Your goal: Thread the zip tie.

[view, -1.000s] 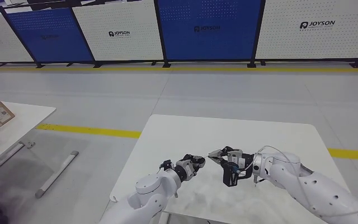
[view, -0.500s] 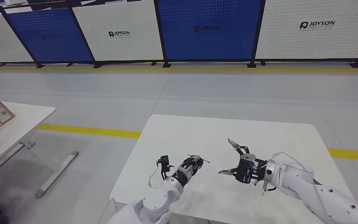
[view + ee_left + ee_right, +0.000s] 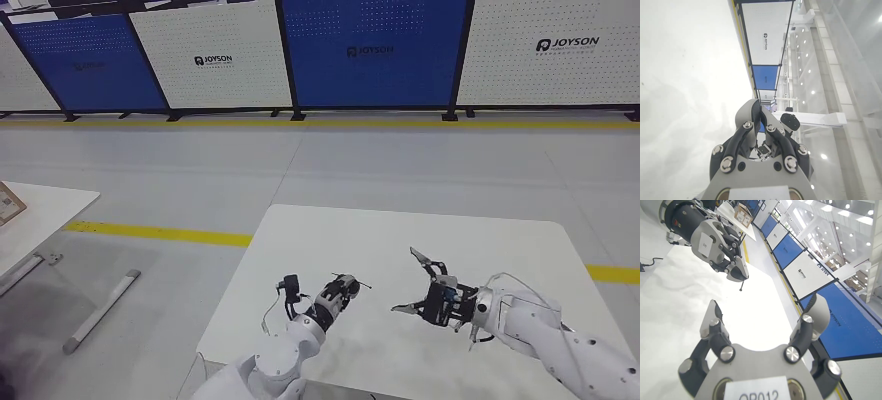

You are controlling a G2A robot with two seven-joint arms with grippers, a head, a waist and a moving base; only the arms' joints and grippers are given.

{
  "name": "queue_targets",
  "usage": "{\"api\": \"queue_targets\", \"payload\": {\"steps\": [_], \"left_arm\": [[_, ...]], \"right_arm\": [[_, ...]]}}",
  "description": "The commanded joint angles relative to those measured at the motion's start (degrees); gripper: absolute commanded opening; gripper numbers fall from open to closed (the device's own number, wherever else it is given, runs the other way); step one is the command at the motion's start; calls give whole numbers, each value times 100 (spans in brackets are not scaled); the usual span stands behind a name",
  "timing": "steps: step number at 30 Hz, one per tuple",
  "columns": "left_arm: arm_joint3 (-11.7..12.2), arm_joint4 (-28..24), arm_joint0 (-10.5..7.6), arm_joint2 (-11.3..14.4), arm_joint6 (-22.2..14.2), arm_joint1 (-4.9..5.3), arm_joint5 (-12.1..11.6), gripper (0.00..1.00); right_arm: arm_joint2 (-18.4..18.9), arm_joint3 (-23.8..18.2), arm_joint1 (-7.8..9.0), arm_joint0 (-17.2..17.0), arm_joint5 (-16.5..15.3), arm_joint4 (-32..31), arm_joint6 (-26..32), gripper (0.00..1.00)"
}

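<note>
At the far left edge of the top view, toward nine o'clock, a second table (image 3: pixel 40 215) stands well apart across the grey floor. On the white table (image 3: pixel 400 225), the left gripper (image 3: pixel 347 288) sits at about nine o'clock from the table's middle. Its fingers are pressed together on the zip tie (image 3: pixel 362 285), a thin black strip that sticks out toward three o'clock. In the right wrist view this gripper (image 3: pixel 743 275) pinches the tie (image 3: pixel 742 285) near one end, and a short black stub with a small head shows beyond the fingertips. From the left wrist view the pads (image 3: pixel 757 108) meet with no gap. Near the table's middle, the right gripper (image 3: pixel 405 281) is spread wide and holds nothing. Its tips face the left gripper at nine o'clock, apart from it and from the tie. Its own view shows the two fingers (image 3: pixel 711 313) far apart over bare tabletop. At twelve o'clock, blue and white panels (image 3: pixel 375 50) line the floor.
</note>
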Motion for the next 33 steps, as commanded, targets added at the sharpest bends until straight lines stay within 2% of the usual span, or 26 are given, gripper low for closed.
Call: {"api": "queue_targets", "payload": {"steps": [1,3,5,7,9,13,24,26,27,30,31,33], "left_arm": [[99,410,5,-44,-106,16,-107,0],[108,596,45,-68,-300,33,-149,0],[95,615,84,-177,-774,74,-70,0],[91,696,100,-342,-1238,127,53,0],[97,807,123,-497,-1471,168,90,0],[-9,730,236,-839,-2110,250,178,0],[-19,650,256,-863,-2132,250,171,0],[52,308,190,-869,-2046,214,281,0],[118,26,105,-860,-1836,171,367,0],[247,-498,-133,-799,-1468,79,592,0],[279,-524,-217,-754,-1310,46,577,0],[320,-460,-280,-670,-1188,11,508,0]], "right_arm": [[17,74,39,-89,0,647,-30,100],[-62,97,90,-81,0,1168,-53,100],[-320,40,154,-43,0,1885,-106,100],[-628,-19,213,138,0,2522,75,100],[-628,-212,248,102,0,2936,105,100],[-628,-620,311,25,0,3931,637,100],[-628,-642,315,31,0,4002,674,100],[-628,-642,315,31,0,4002,674,100],[-627,-694,310,-15,0,4078,694,100],[-628,-1022,288,-161,0,4967,703,100],[-628,-1120,277,-195,0,5429,935,100],[-628,-951,261,-156,0,5908,1149,100]]}}
